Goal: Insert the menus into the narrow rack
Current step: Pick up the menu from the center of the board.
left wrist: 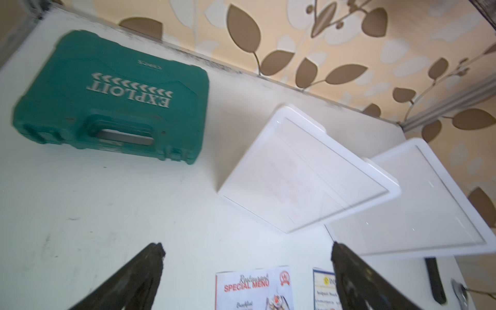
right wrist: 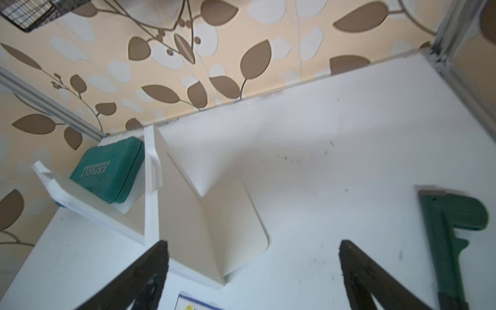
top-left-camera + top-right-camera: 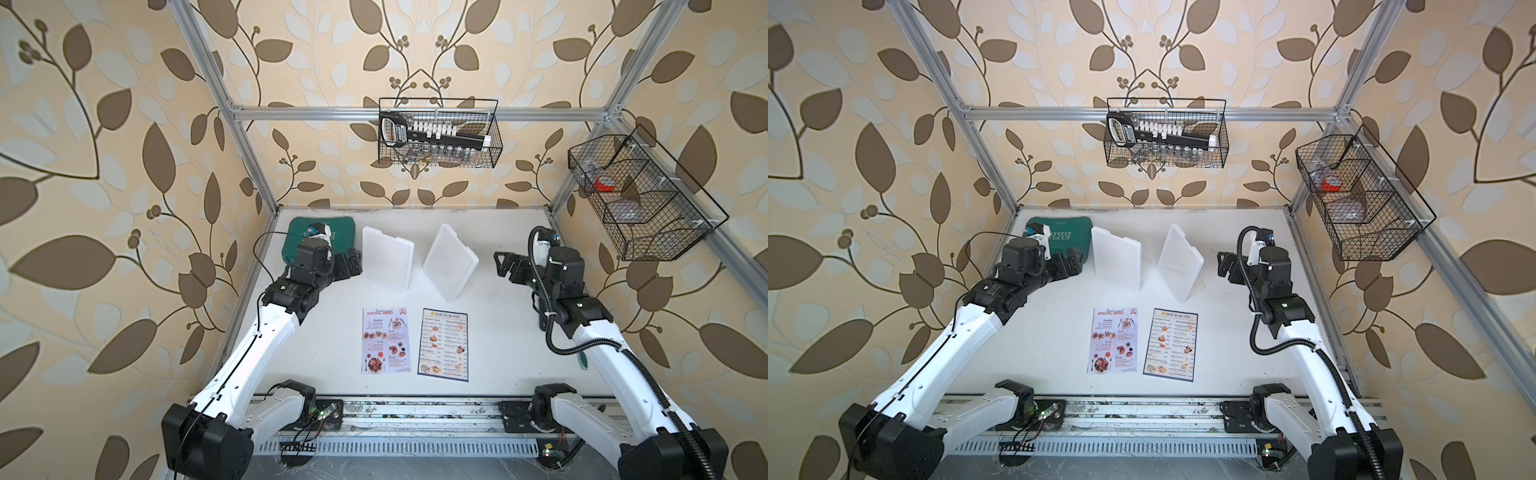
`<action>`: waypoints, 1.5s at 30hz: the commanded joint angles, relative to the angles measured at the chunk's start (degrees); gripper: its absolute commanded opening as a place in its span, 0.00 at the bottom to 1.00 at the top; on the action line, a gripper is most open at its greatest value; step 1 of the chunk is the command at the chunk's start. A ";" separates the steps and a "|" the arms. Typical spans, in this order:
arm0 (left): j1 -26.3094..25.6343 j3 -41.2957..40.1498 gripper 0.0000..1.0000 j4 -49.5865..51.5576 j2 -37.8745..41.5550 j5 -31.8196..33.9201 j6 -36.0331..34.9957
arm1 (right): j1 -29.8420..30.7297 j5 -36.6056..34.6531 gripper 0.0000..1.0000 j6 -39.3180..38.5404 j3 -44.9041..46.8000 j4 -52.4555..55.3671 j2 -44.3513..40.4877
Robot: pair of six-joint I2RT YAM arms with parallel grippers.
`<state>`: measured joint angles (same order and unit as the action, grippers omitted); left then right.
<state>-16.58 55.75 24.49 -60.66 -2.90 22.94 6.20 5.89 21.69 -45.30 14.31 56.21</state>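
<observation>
While both menus, the Special Menu [image 3: 385, 340] and the Dim Sum Inn sheet [image 3: 444, 344], lie flat side by side on the worktop [image 3: 332, 353], no menu stands in the white rack [image 3: 451, 262] behind them. The left fingers [image 1: 145, 268] and right fingers [image 2: 357, 268] are spread wide and empty on either side of the rack, so both insertions remain.

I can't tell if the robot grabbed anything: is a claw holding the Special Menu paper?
No, the Special Menu lies flat on the table, and the left claw and right claw are open, away from it.
</observation>
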 commanded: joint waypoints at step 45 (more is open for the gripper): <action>-34.65 -11.92 0.64 -14.91 -23.64 -13.22 20.13 | 17.02 12.03 0.91 23.81 26.55 -0.79 -2.72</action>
<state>-50.68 41.78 11.88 -82.35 -14.55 43.46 22.94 16.75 44.60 -20.08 15.25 52.64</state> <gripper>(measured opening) 0.641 0.911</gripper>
